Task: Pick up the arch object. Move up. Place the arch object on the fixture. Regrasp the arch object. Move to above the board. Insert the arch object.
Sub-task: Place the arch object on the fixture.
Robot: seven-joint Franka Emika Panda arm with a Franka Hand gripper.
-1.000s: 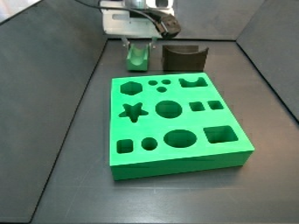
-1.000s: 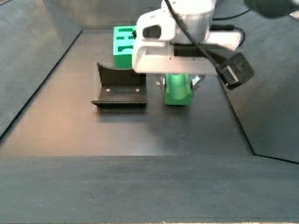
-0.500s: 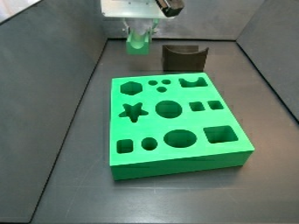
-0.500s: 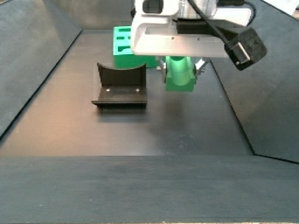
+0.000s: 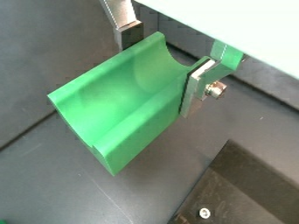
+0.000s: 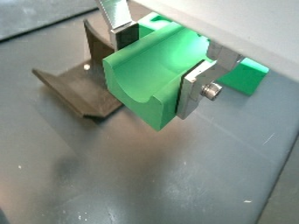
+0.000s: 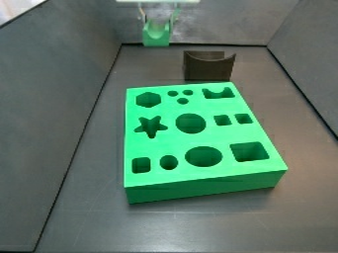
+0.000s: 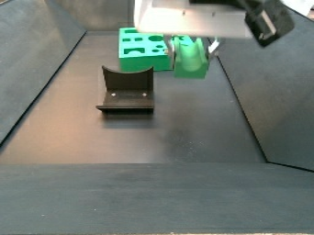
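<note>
Dark floor; tool (image 5: 163, 54) gripping arch object (image 5: 117, 109).

**Lighting / image quality**

Even, diffuse overhead light, moderately bright. The board (image 7: 203, 141) reads saturated green with no blown highlights; soft shadow only along its front wall. Dark floor beside the board shows faint grey sheen. The gripper (image 7: 158, 22), at the top edge above the board, is washed out pale. Both side views are low-res and soft. Wrist views are sharper: the arch object (image 5: 122, 101) shows smooth shading, fingers (image 6: 198, 85) crisp, floor speckled.
</note>
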